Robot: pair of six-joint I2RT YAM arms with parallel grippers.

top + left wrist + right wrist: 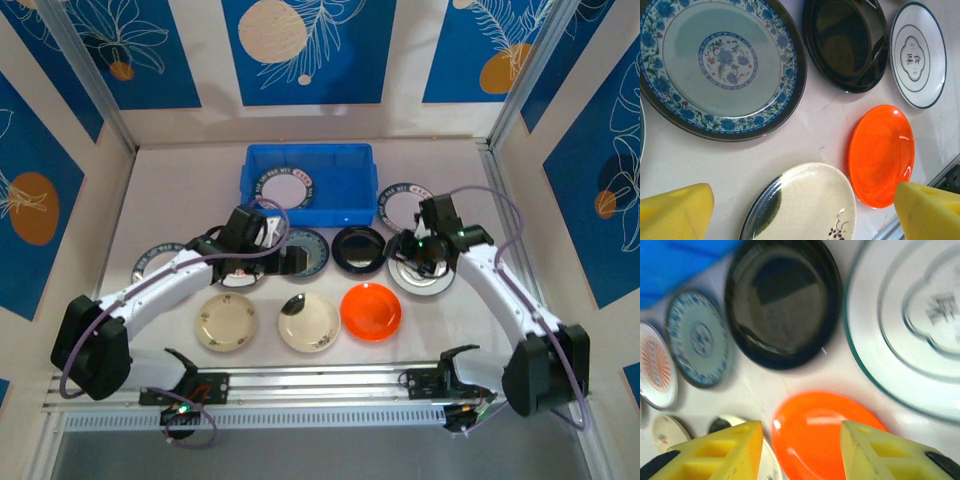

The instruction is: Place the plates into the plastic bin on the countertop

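- Nearest on the pale off-white countertop [190, 200], a cream round plate [226, 323], a cream plate with a dark smear [308, 323] and a glossy orange plate [371, 311] are lying in a row, left to right.
- The left gripper [800, 217] is hovering behind this row with its yellow fingers [675, 212] spread wide, gripping nothing.
- The right gripper [800, 452] is hanging behind the orange plate, fingers partly apart and empty.
- Farther back, a dark teal patterned plate [722, 65], a glossy black plate [359, 248] and a white green-rimmed plate [917, 52] are lying flat; the right wrist view is blurring the white one's characters.
- The left arm is covering much of a dark-rimmed plate [150, 262]; a pink-striped plate [655, 365] is being cut off at the frame edge.
- Farthest, the bright blue rectangular plastic bin [350, 165] is holding one white dark-rimmed plate [283, 188] in its left half.
- Just right of the bin, another dark-rimmed plate [410, 205] is lying on the countertop.
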